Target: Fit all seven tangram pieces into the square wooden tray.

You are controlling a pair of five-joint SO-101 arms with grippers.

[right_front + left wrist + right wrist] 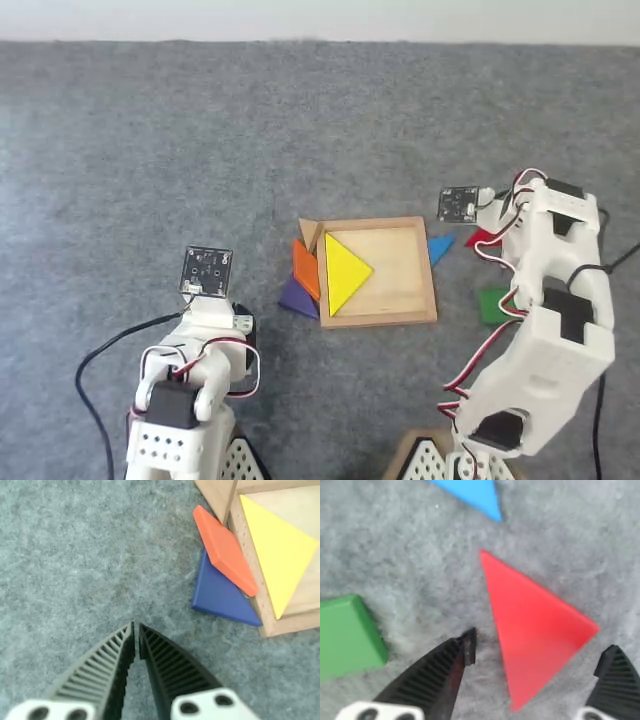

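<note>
Now red triangle [535, 625] btwn wide-spread R gripper [542, 647].

left arm [185, 400] was white-shelled, black servos, red/white/black wire loops, black cable trailing | right arm [548, 330] looked alike, red and white wires | left wrist board [207, 270] was dark, square | left gripper [136, 628], right gripper [542, 644] had black ribbed fingers, white screw-holed bases
</note>
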